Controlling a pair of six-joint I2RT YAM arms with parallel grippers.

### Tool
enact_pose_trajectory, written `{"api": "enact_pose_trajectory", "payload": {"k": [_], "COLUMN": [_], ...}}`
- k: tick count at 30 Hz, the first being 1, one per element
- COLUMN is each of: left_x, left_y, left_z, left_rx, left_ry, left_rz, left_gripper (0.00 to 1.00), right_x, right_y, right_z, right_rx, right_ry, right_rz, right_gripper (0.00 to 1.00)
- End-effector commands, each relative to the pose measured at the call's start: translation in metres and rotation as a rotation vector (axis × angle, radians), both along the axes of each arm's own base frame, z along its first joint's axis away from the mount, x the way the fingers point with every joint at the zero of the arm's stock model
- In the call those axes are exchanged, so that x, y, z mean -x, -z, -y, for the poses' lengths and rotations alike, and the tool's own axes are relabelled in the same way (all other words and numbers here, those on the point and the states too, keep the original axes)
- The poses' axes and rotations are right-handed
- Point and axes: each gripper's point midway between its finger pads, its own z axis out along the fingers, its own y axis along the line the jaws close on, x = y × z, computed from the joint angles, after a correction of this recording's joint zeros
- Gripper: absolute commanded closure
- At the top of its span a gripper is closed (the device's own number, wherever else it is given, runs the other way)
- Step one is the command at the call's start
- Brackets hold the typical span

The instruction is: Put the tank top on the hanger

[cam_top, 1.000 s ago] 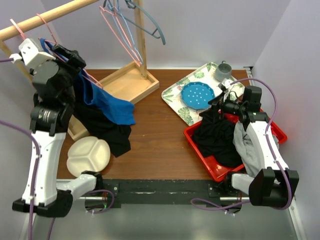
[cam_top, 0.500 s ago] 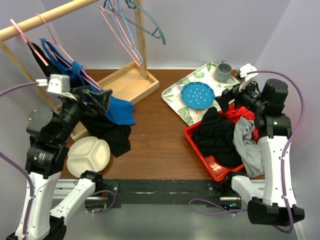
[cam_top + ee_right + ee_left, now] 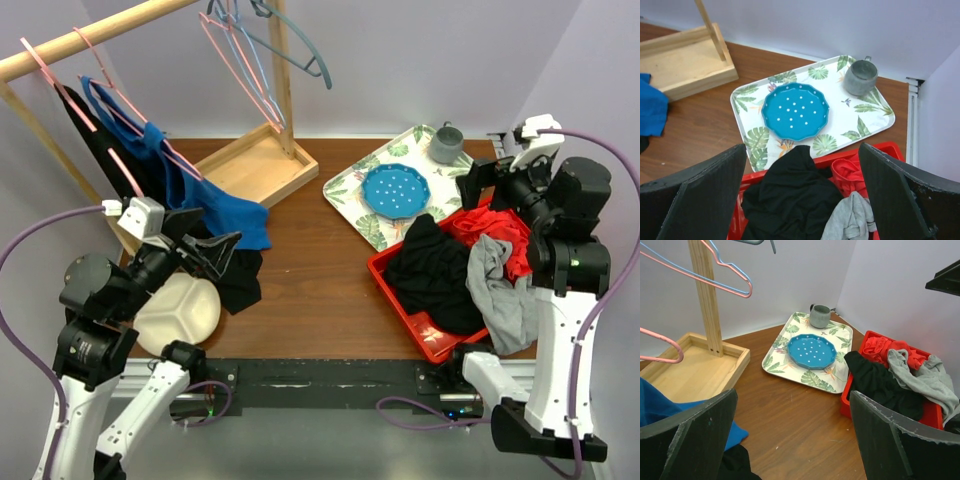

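Tabletop [image 3: 320, 275], left gripper [image 3: 220, 250] farther from hanger [image 3: 120, 170]

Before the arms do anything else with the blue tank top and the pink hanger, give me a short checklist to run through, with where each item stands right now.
1. Left gripper empty: ok, it is open with nothing between its fingers.
2. Right gripper empty: ok, it is open and holds nothing.
3. Hanger hooked over the wooden rail: ok, judging by the top view.
4. Tank top carried by the hanger: cannot tell whether both straps sit on it.
5. Tank top hanging free: not ok, its lower part lies on the rack's wooden base and the table.
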Motion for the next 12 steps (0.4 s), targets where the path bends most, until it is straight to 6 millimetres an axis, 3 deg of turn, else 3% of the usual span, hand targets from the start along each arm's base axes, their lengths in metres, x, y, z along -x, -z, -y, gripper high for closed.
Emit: {"api": "enact_pose_trajectory", "payload": {"k": [1, 12], "left_x": [0.0007, 0.0019], "left_y": [-0.0011, 0.0001], "left_z": [-0.0019, -0.0041], "left_rx": [-0.021, -0.028], "left_ry": [-0.007, -0.017], "left_rz": [0.028, 0.029], "left_gripper": [0.0, 0.0], "right_x": [0.0082, 0.013], "right_y": [-0.0194, -0.0271], "right_z": [0.0017, 0.0039], "right_rx": [-0.049, -0.049], "right_ry": [0.027, 0.03], "right_rz": [0.028, 0.042], "right_gripper": [0.01, 0.01]}}
